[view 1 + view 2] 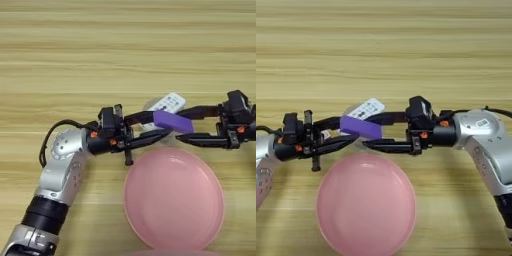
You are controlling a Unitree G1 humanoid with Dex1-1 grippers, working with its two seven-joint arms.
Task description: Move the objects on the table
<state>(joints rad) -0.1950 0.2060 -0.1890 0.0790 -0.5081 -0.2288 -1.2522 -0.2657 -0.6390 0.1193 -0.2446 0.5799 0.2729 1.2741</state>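
A purple block (172, 121) hangs tilted well above the table (125, 50), between the plate and the remote. My left gripper (162, 124) reaches in from the left and is shut on the block's left end, one finger above and one below. From the right, my right gripper (370, 131) stands open, its two fingers bracketing the block's right end. The white remote control (168, 103) lies flat just behind the block, partly hidden by it. A large pink plate (172, 200) sits in front, directly below both grippers.
A faint clear round shape (149, 106) shows at the remote's left end. Bare wood stretches across the far half of the table and to the left of the plate.
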